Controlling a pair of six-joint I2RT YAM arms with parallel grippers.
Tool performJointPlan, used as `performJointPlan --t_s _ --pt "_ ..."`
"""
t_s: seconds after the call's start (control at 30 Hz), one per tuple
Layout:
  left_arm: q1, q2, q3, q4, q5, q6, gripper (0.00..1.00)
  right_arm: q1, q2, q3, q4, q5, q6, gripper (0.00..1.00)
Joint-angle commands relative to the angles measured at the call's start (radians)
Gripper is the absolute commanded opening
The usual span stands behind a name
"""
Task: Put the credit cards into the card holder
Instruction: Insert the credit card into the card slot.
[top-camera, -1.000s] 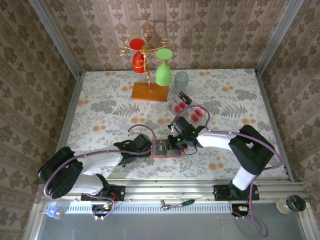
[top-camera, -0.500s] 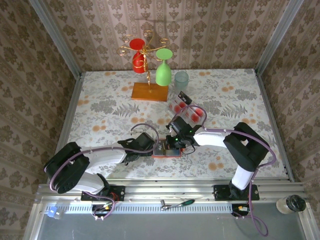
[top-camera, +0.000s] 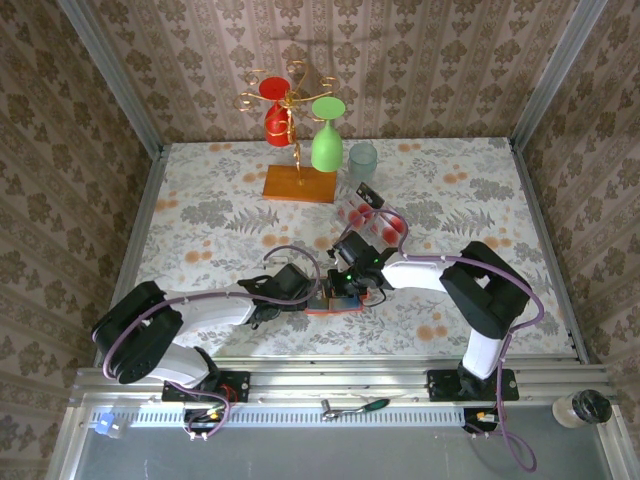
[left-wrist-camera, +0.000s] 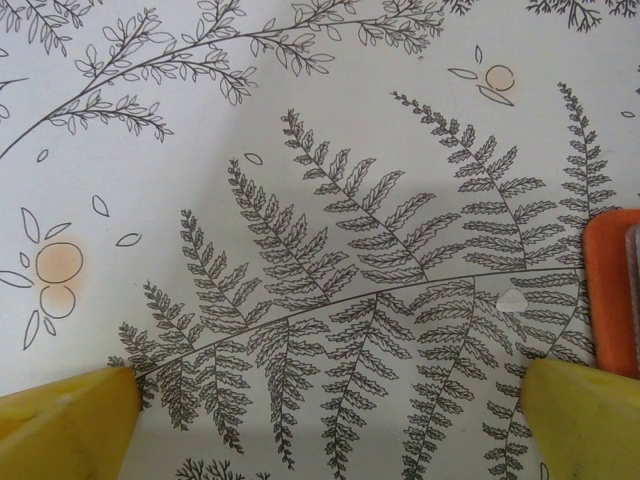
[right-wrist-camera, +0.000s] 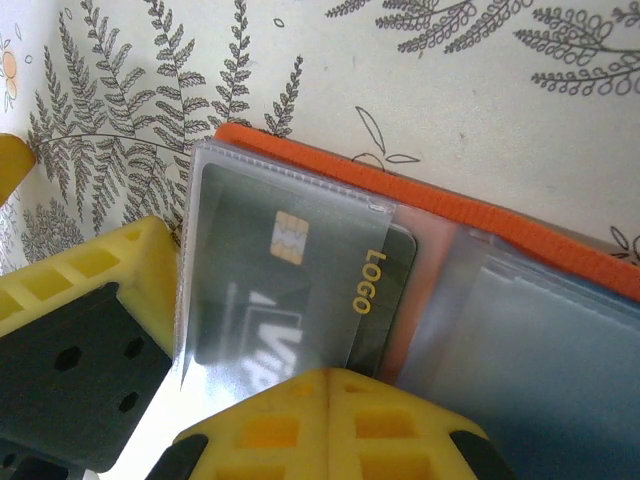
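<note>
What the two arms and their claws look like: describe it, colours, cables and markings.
The left arm and right arm have white links, black joint housings and looping purple cables. A green light glows on the right wrist. The left claw and right claw carry yellow fingers, the right's with moulded cells and black backing.

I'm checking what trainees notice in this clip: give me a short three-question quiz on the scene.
1. True or false: the left gripper is shut.
2. The dark card in the card holder's clear sleeve reads: A) LOGO B) BANK C) PASS
3. Fill in: the loose credit cards lie nearer the ___ hanging glass.
Key: 1 false, it is open; 2 A; 3 green glass.
</note>
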Motion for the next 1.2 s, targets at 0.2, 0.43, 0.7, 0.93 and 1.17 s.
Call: performJointPlan --t_s 0.2,0.43,0.7,0.93,1.17 --pt "0.021 -0.093 -0.022 -0.065 -0.023 -0.003 1.0 -0.041 -0.108 0.037 -0.115 0.026 -0.042 0.0" --pt "0.04 -0.062 0.022 -0.069 -0.009 0.03 1.0 -0.056 -0.056 0.074 -0.132 0.026 -0.064 0.0" --pt "0.04 0.007 0.061 -0.058 0.003 0.044 1.0 -0.054 -0.009 0.084 -0.116 0.02 -0.059 0.0" --pt "0.04 0.013 0.062 -0.045 0.01 0.045 1.0 -0.041 0.026 0.09 -0.101 0.012 -0.051 0.0" --pt "0.039 0.023 0.068 -0.035 0.014 0.051 1.0 -0.025 0.052 0.114 -0.099 0.002 -0.047 0.0"
